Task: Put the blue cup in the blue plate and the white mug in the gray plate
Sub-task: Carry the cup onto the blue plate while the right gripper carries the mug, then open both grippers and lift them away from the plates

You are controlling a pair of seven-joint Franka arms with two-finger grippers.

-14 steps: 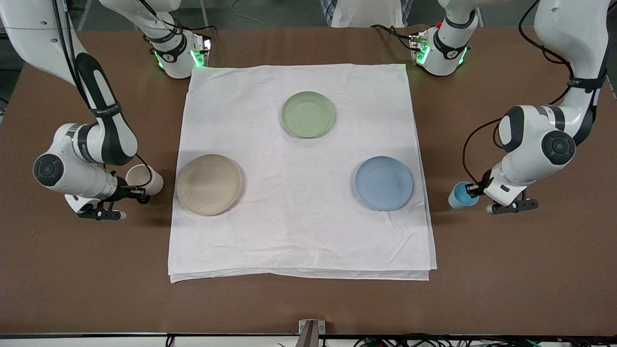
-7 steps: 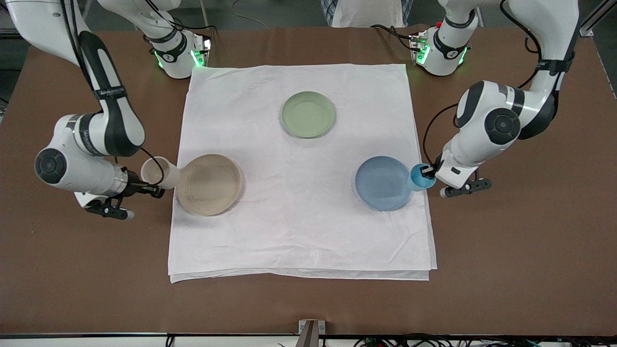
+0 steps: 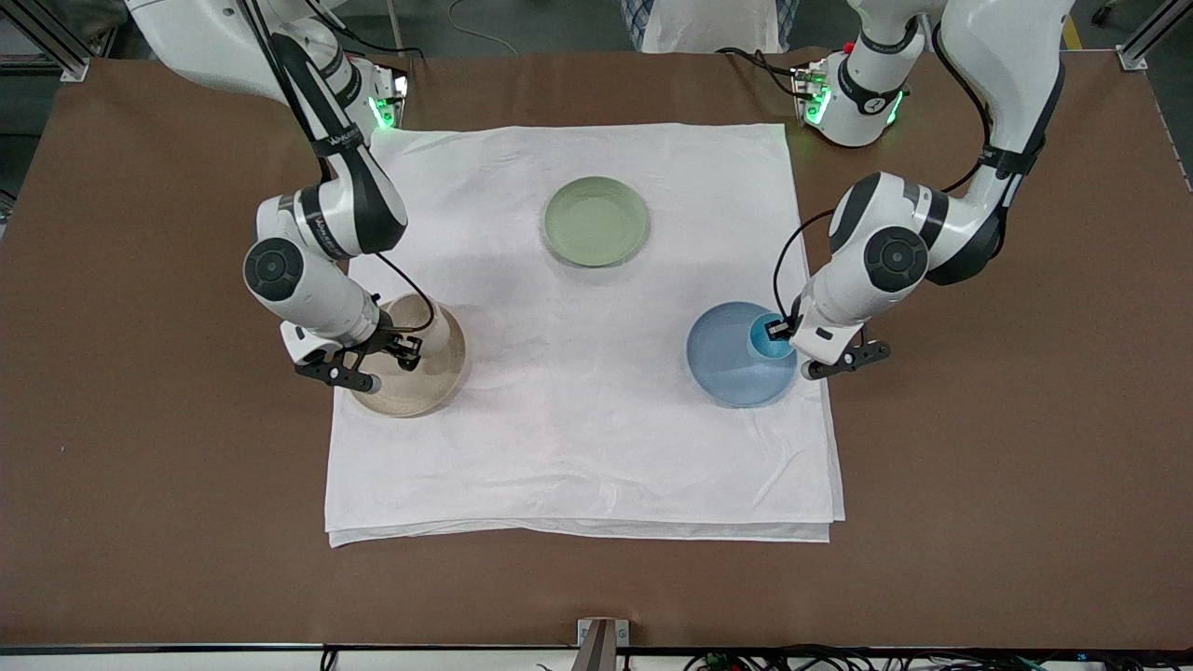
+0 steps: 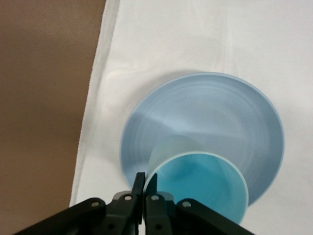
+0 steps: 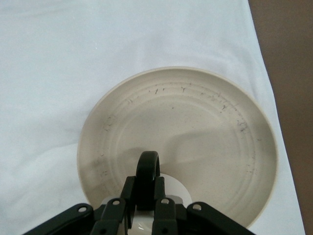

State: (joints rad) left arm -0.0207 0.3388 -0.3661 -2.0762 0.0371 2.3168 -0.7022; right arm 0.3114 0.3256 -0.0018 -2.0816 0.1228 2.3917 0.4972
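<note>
A: Where is the left arm?

B: It comes from its base at the top of the front view, bends at the elbow and reaches down toward the blue plate (image 3: 736, 359). The left gripper (image 3: 781, 329) is over that plate's rim, on the side toward the left arm's end of the table.

A: And its fingers?

B: In the left wrist view they (image 4: 139, 188) are pinched on the rim of the blue cup (image 4: 200, 183), one inside and one outside. The cup is upright, its mouth up, over the plate. Whether its base touches the plate cannot be told.

A: The right arm?

B: It reaches from its base down over the edge of the white cloth (image 3: 578, 447), forearm angled toward the gray plate (image 3: 438, 373). The right gripper (image 3: 403, 347) is over that plate.

A: What does it hold?

B: The white mug (image 5: 168, 188). In the right wrist view the fingers (image 5: 128, 196) are closed on the dark loop handle (image 5: 146, 171), and only a bit of the mug's pale body shows under them. The mug is over the plate; contact cannot be told.

A: Anything else?

B: A green plate (image 3: 596, 221) lies on the cloth, farther from the front camera than the other two plates, roughly between them. All lie on a brown table (image 3: 140, 485).
</note>
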